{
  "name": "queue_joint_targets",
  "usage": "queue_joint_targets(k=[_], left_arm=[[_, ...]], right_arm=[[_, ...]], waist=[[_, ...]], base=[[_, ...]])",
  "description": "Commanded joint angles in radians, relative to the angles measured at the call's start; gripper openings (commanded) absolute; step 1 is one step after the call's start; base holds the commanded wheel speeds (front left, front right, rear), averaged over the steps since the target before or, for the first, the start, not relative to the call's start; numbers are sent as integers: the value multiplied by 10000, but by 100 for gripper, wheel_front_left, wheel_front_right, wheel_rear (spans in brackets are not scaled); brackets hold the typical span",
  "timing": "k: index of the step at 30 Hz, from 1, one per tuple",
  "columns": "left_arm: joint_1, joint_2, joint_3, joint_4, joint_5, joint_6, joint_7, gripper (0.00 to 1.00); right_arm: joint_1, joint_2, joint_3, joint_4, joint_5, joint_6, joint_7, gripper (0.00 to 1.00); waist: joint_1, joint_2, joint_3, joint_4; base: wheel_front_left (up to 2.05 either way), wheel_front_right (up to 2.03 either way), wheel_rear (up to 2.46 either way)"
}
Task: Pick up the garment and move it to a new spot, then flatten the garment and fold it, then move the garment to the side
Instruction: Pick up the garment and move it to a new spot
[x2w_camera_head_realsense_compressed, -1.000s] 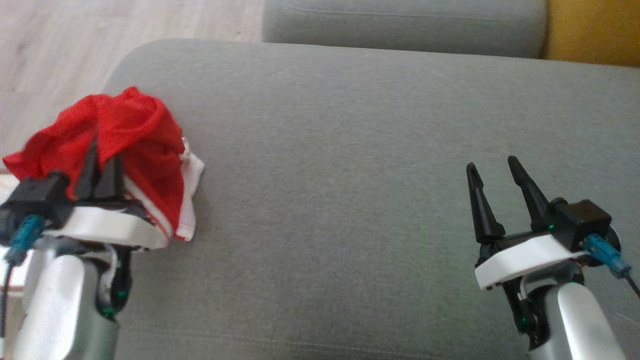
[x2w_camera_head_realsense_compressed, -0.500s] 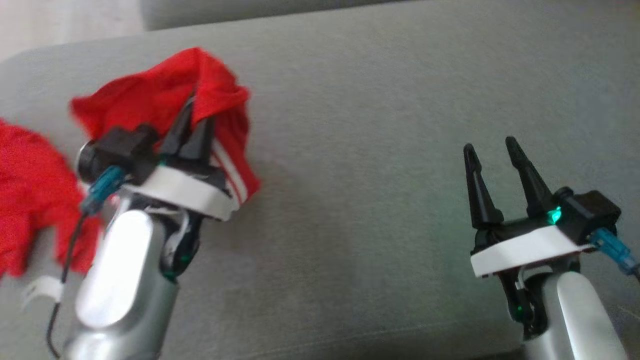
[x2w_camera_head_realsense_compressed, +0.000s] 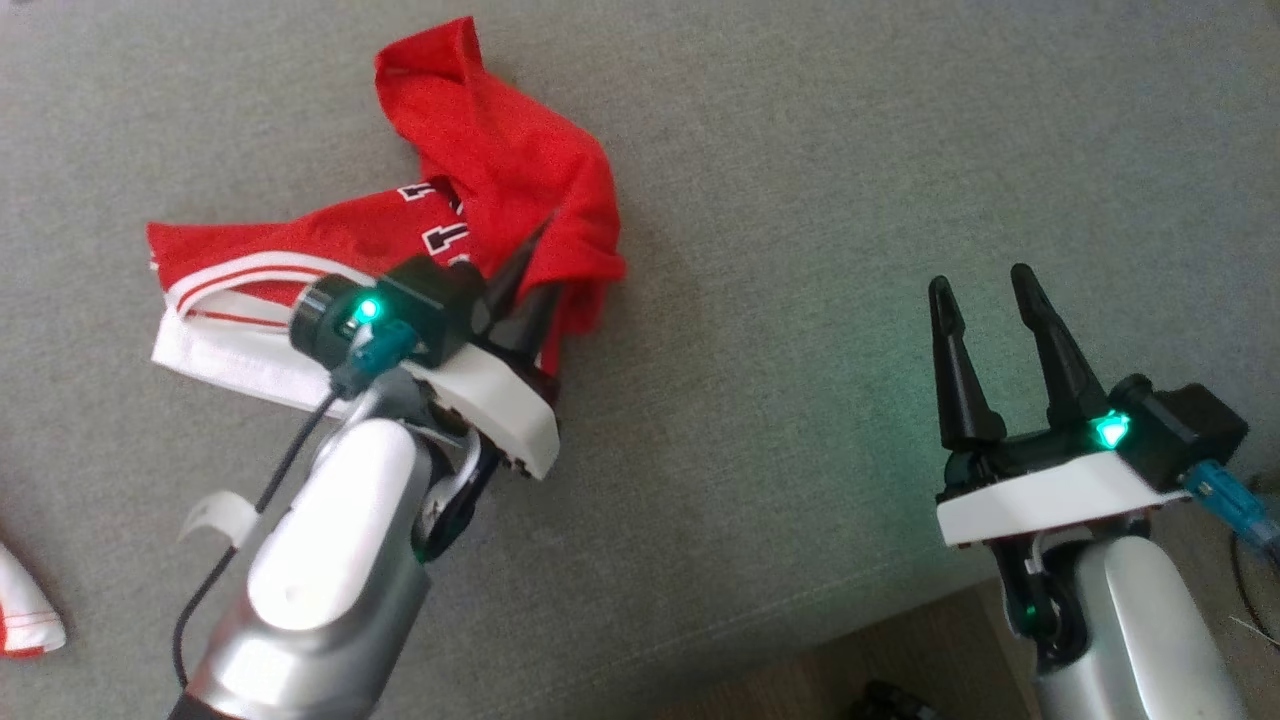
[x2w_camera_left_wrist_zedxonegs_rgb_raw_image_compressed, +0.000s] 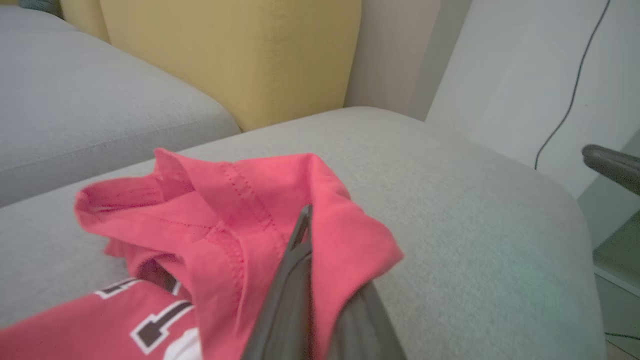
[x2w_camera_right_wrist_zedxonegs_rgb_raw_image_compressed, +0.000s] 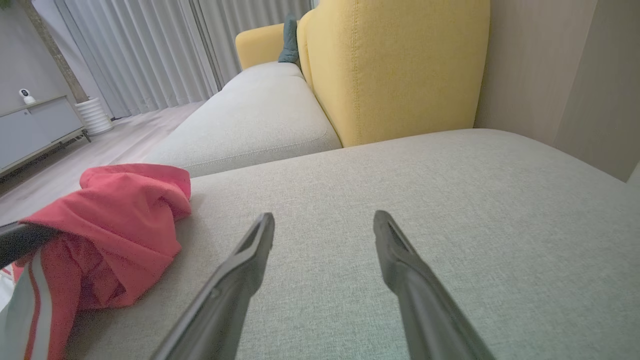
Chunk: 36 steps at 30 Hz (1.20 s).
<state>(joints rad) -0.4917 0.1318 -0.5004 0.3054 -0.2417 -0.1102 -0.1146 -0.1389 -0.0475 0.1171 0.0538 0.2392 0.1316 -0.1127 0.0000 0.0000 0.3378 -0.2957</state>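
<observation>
Left gripper (x2w_camera_head_realsense_compressed: 540, 265): closed on red fold of garment (x2w_camera_head_realsense_compressed: 480, 170). Garment bunched on sofa (x2w_camera_head_realsense_compressed: 800, 200), left of centre. Right gripper (x2w_camera_head_realsense_compressed: 985, 285): open, empty, well apart. Judged: relocation in hand; flatten, fold, side move pending. Head view: white striped hem (x2w_camera_head_realsense_compressed: 230, 350). Left wrist view: pinched seam (x2w_camera_left_wrist_zedxonegs_rgb_raw_image_compressed: 240, 200).

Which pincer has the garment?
The left pincer: shut on a fold of the red garment. The right pincer stands open, apart from it, over the grey cushion.
</observation>
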Motion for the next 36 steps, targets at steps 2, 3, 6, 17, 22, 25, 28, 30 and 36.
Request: queue_joint_targets(k=[2, 3, 6, 17, 22, 25, 28, 30, 36], left_arm=[[29, 216, 190, -226, -29, -40, -60, 15], [112, 201, 192, -174, -50, 4, -116, 100], [379, 138, 236, -54, -180, 115, -317, 100], [1300, 315, 945, -372, -383, 810, -1338, 100], [1830, 474, 1826, -727, -628, 1295, -1453, 100], [2053, 536, 2225, -891, -714, 1460, -1463, 100], [2447, 617, 2805, -1219, -727, 1661, -1467, 100], [2736, 680, 3100, -1373, -681, 1724, -1469, 100], [3368, 775, 3425, -1626, -379, 1699, -1470, 100]], right_arm=[[-412, -28, 229, -249, 41, -9, -118, 100], [-428, -28, 224, -231, 11, -9, -115, 100], [-478, -28, 170, -190, -114, -9, -79, 100], [-586, -28, 31, -189, -632, -9, 389, 100], [-522, -28, -11, -207, -777, -9, 591, 100], [-462, -28, -62, -211, -839, -9, 666, 100], [-340, -28, -137, -232, -932, -9, 775, 100], [-247, -28, -184, -241, -987, -9, 845, 100], [0, -28, -244, -214, -1093, -9, 1005, 100]], waist=[[0, 0, 47, 114], [0, 0, 26, 202], [0, 0, -104, 536], [0, 0, -977, 2053], [0, 0, -1344, 2523], [0, 0, -1477, 2679], [0, 0, -1666, 2886], [0, 0, -1792, 2991], [0, 0, -2102, 3133]], base=[[0, 0, 0], [0, 0, 0], [0, 0, 0], [0, 0, 0], [0, 0, 0], [0, 0, 0], [0, 0, 0], [0, 0, 0], [0, 0, 0]])
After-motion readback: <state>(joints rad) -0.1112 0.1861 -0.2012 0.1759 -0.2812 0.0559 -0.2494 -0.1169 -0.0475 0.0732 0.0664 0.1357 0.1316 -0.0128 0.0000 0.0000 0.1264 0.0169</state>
